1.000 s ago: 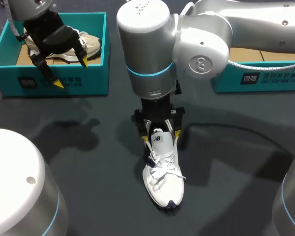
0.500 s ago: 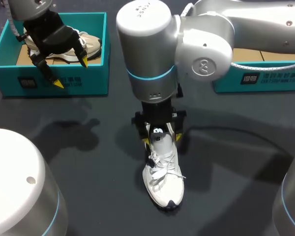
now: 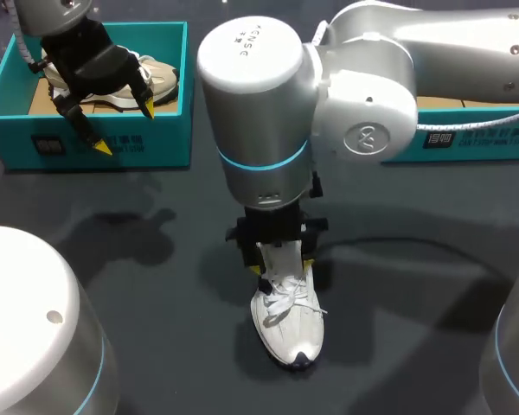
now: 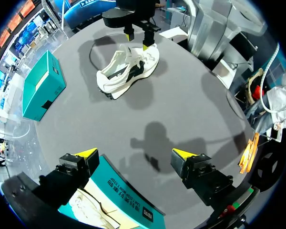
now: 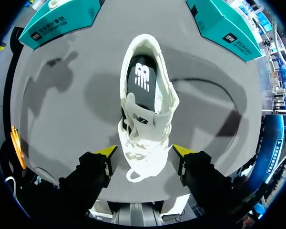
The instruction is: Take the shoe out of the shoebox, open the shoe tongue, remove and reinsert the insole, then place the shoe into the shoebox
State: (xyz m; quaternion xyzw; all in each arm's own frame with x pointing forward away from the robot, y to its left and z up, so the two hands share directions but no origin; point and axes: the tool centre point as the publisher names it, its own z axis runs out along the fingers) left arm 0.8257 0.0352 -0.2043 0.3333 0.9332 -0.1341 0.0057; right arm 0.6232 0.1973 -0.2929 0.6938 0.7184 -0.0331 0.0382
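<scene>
- Over the last second your right gripper [image 3: 282, 264] has slid along the shoe [image 3: 290, 324], from the heel opening towards the laces. The tongue's label, which showed in the head view a second ago, is now hidden under the gripper.
- The right arm's big wrist joint has also swung over and fills more of the head view.
- The shoe itself has not shifted. It stands upright on the table [image 3: 156, 285], out of both boxes, with its toe towards the camera.
- Seen from the right wrist, the right gripper [image 5: 144, 151] is released. Its yellow tips straddle the laced part of the shoe [image 5: 145, 129], one on each side. You cannot tell whether either tip touches the shoe.
- Ahead of those tips the tongue [image 5: 138, 114] stands raised, and the dark insole [image 5: 143, 78] lies flat inside.
- Your left gripper [image 3: 125, 128] has stayed where it was, above the left shoebox [image 3: 104, 143], which holds a second shoe [image 3: 160, 78].
- In its own wrist view the left gripper [image 4: 133, 153] is spread wide with nothing between its fingers.
- The right shoebox [image 3: 467, 138] sits well apart at the far right.
- Taking the shoe out looks done, and the insole is not yet out. The shift forward suggests you are working on the tongue or lining up to steady the shoe.
</scene>
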